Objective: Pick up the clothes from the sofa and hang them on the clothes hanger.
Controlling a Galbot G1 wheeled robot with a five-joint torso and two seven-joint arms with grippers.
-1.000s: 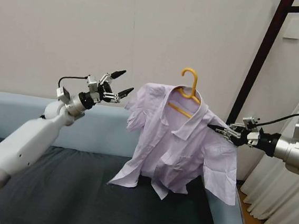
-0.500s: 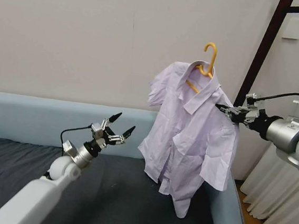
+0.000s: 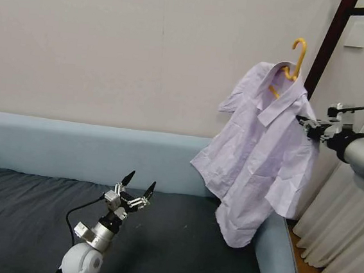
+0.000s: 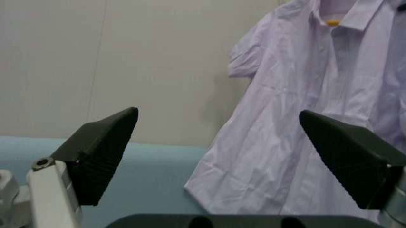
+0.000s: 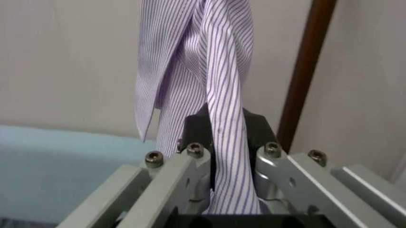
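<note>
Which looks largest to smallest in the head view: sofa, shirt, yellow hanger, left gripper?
1. sofa
2. shirt
3. left gripper
4. hanger: the shirt hides most of the hanger.

We see the shirt (image 3: pixel 258 150) as thin, creased cloth with fine purple stripes, on a smooth yellow plastic hanger (image 3: pixel 300 57). The right tool (image 5: pixel 231 168) shows brushed bare metal, the left tool (image 3: pixel 141 183) matt black ribbed pads (image 4: pixel 101 152), and the sofa (image 3: pixel 19 217) dark matt fabric.
</note>
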